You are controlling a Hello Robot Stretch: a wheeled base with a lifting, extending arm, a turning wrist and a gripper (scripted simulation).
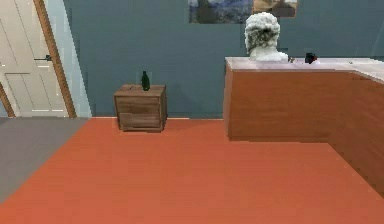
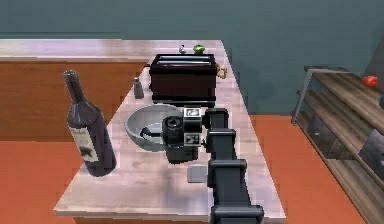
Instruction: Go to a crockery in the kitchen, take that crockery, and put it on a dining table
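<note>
Bare red floor [image 1: 190,170] lies nearest in the forward view; past it a small wooden side table [image 1: 140,108] carries a dark bottle [image 1: 145,80] against the blue wall [image 1: 150,35], a white door [image 1: 25,60] stands at the view's left, and a brown counter [image 1: 290,100] at its right bears a white bust [image 1: 265,38]. In the arm side view the arm [image 2: 228,170] comes first, reaching over a pale worktop [image 2: 125,195] to the gripper [image 2: 160,131], whose fingers lie at a grey bowl [image 2: 137,142], the crockery wanted; since the bowl sits on the worktop right there, I cannot tell whether the gripper holds anything. The step looks to be the taking: a good grip would have the rim, then a straight lift before any drawing back. A tall wine bottle [image 2: 88,130] stands just past the bowl on the fingers' side and could be knocked over; a black toaster [image 2: 183,78] stands just beyond the gripper, a small shaker [image 2: 138,87] beside it, and wooden shelves [image 2: 340,115] lie off to the right of the arm.
</note>
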